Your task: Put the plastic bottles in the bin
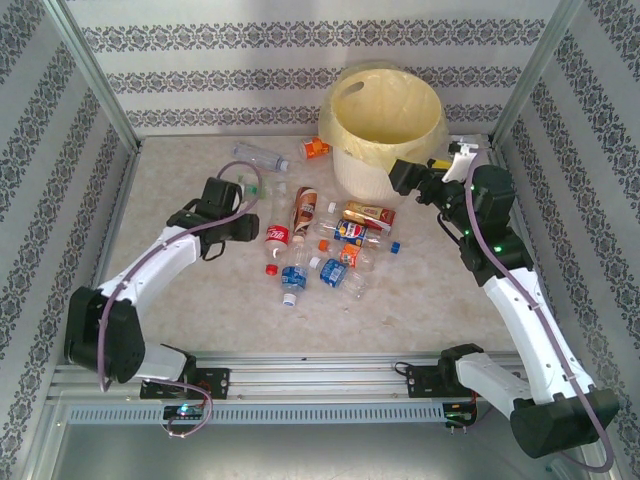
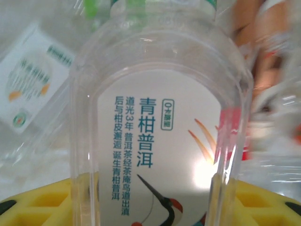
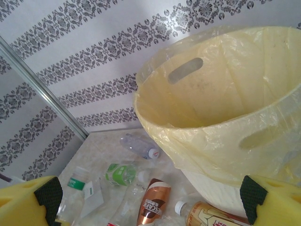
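Clear bottles (image 1: 318, 245) lie scattered mid-worktop (image 1: 430, 290). The left arm stretches toward 1 o'clock, its gripper (image 1: 243, 195) clenched on a white-labelled bottle (image 2: 160, 132) at the heap's 9 o'clock edge. The right arm leans toward 11 o'clock, gripper (image 1: 400, 178) spread wide, just beside the bin (image 1: 340, 125) at the far side.
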Robot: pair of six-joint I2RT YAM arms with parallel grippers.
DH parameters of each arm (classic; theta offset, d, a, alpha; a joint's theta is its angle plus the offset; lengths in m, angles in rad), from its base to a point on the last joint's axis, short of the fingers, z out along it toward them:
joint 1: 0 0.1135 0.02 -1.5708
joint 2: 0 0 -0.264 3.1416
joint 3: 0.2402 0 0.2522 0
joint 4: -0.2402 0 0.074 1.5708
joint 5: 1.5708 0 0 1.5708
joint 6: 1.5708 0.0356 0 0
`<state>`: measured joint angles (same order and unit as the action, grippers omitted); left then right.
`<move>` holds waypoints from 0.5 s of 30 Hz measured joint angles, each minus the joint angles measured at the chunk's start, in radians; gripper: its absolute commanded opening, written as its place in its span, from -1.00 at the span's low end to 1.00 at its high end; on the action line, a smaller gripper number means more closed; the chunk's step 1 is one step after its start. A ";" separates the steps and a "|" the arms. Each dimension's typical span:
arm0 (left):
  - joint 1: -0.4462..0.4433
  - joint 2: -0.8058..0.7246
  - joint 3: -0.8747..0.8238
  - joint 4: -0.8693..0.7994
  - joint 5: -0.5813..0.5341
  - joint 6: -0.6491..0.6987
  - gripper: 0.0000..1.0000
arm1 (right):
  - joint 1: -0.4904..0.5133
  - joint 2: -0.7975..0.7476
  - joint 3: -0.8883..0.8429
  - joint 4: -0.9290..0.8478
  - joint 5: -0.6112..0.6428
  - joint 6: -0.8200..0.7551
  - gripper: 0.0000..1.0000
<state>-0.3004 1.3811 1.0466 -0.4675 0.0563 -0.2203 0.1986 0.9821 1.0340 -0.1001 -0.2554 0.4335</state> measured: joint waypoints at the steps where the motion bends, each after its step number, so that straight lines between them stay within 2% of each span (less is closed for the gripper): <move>1: -0.006 -0.016 0.016 0.011 0.040 -0.005 -0.25 | 0.000 -0.005 -0.006 0.003 -0.002 0.000 0.96; 5: -0.021 -0.064 0.033 0.118 0.227 -0.048 -0.26 | 0.020 0.000 -0.017 0.003 -0.002 0.006 0.96; 10: -0.043 -0.060 0.031 0.330 0.477 -0.154 -0.26 | 0.093 0.013 -0.026 0.016 0.000 0.008 0.96; 15: -0.081 -0.025 0.036 0.499 0.632 -0.238 -0.24 | 0.130 0.072 -0.026 0.067 -0.119 0.024 0.96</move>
<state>-0.3813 1.3563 1.0828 0.0315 0.6884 -0.4580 0.3290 1.0542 1.0084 -0.0334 -0.3744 0.4580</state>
